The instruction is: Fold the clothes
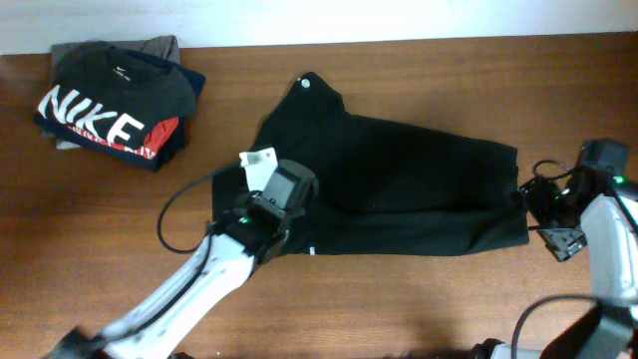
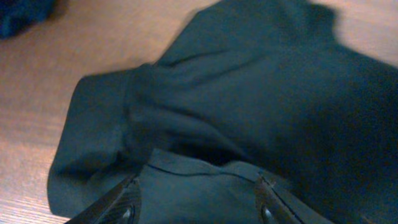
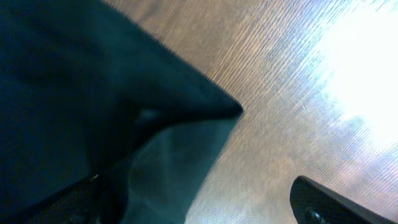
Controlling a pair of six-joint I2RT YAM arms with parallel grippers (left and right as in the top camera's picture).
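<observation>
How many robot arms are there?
2. The left arm reaches from the bottom edge onto the black top; the right arm is at the right edge, beside that top.

White arm links, black wrist housings, looping black cables.

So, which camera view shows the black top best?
The overhead view: almost the whole black top is visible there, spread on the table. The left wrist view shows only a bunched, blurry part near one edge; the right wrist view shows only one pointed corner.

Wooden table — white wall behind.
</observation>
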